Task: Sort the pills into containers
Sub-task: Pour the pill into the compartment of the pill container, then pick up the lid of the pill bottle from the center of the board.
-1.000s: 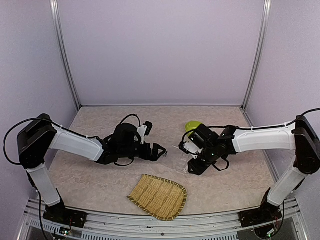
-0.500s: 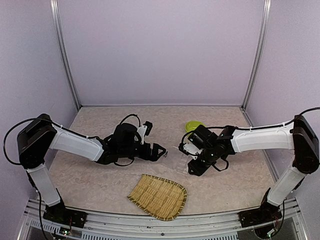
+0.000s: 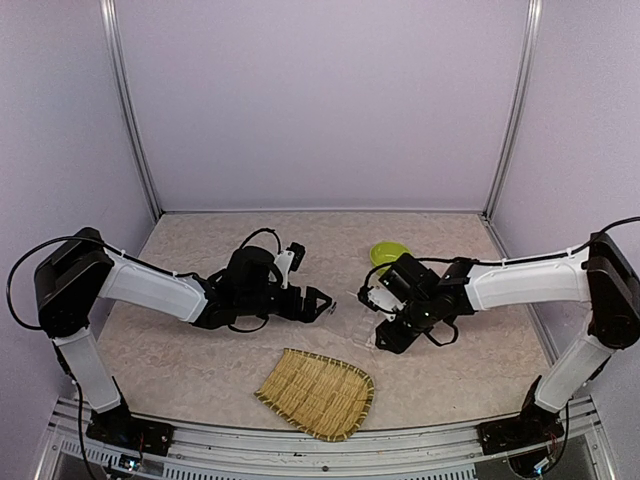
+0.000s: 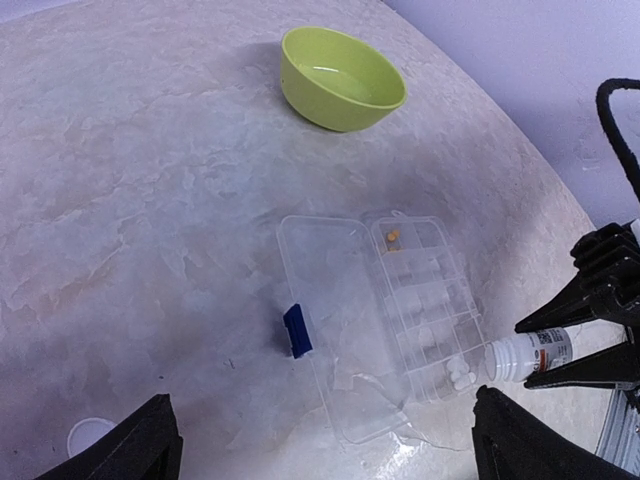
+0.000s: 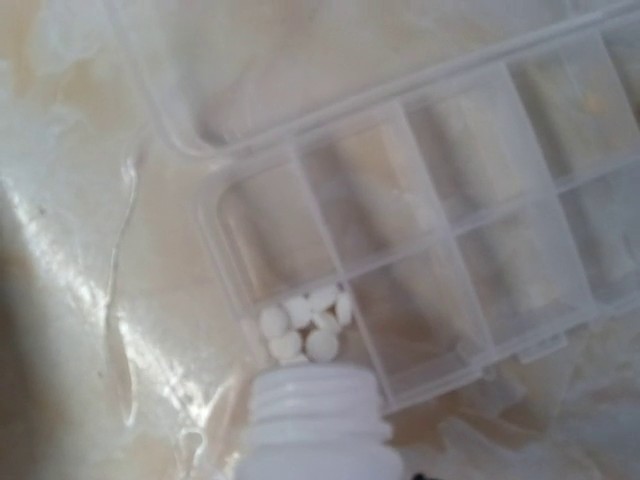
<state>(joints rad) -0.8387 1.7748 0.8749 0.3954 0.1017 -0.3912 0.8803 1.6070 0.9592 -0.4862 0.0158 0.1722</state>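
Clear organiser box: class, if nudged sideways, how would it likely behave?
Probably light, sliding easily: the organiser box is thin plastic, nearly empty. Its open lid likely flexes, lying flat beside it. Loose white pills could rattle about.

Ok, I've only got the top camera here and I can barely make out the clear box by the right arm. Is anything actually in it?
Observer: Yes. The right wrist view shows a small heap of white pills in a corner compartment of the organiser box, just at the mouth of the bottle.
Operator: Who's holding that bottle?
Observer: The right end effector. In the left wrist view it grips the bottle lying almost level, mouth toward the box.
Operator: Any other compartment filled?
Observer: One orange pill sits in a compartment at the end nearest the lime-green bowl.
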